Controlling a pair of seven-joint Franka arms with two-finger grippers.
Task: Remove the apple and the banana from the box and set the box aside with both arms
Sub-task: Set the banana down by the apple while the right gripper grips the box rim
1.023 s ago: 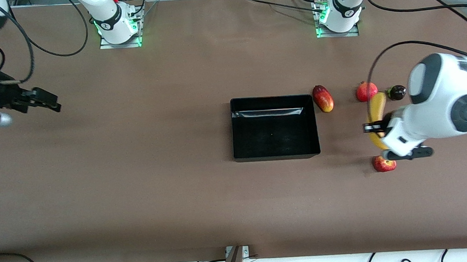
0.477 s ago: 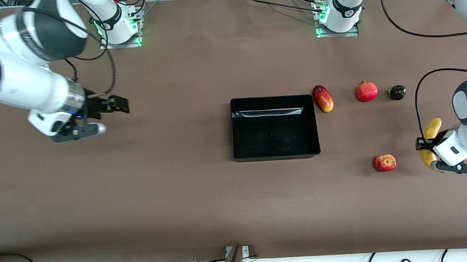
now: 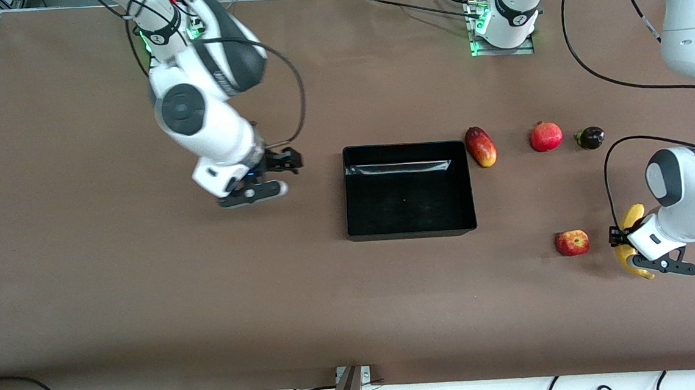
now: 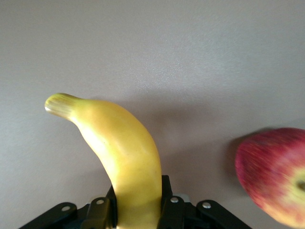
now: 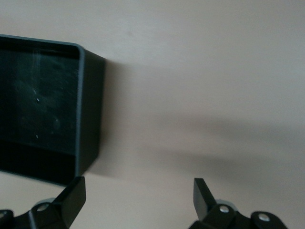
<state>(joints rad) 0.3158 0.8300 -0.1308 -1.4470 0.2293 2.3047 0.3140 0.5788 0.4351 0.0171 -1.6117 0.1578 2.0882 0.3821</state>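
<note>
Right gripper [image 3: 287,161] seen over bare table beside black bin [image 3: 412,229], at right arm's end of it, fingers spread wide, nothing held; bin empty at table middle; mango [image 3: 480,146], pomegranate [image 3: 546,136] and small dark fruit [image 3: 590,137] lined toward left arm's end; apple [image 3: 572,243] nearer to camera; banana [image 3: 629,242] clamped at middle by left gripper [image 3: 618,238], just beside apple

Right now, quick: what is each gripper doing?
Left gripper: shut on the banana, up over the table beside the apple.
Right gripper: open, holding nothing, beside the box.
</note>
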